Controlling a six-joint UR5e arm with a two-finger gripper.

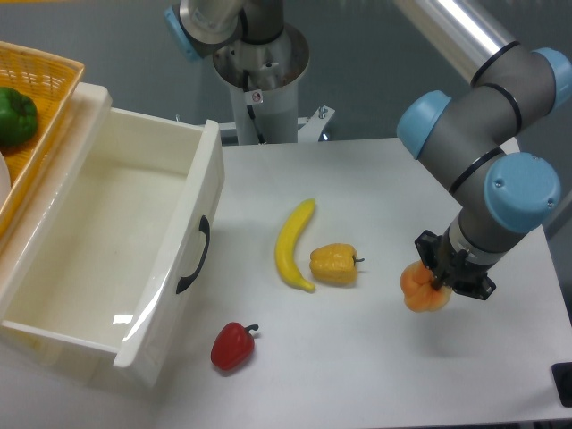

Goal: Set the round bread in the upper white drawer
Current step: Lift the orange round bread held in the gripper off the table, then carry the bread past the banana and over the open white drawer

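Note:
The round bread (420,290) is a small orange lumpy bun at the right of the table. My gripper (438,284) is over it from the right and is shut on it; the fingers are mostly hidden behind the black wrist part. The bun is held well above the table. The upper white drawer (170,234) is pulled open at the left, with a black curved handle (195,256) on its front. Its inside shows nothing in it.
A yellow banana (292,246) and a yellow bell pepper (334,264) lie mid-table between the bread and the drawer. A red bell pepper (232,346) lies near the drawer's front corner. An orange wicker basket (40,98) with a green pepper (14,117) stands at the back left.

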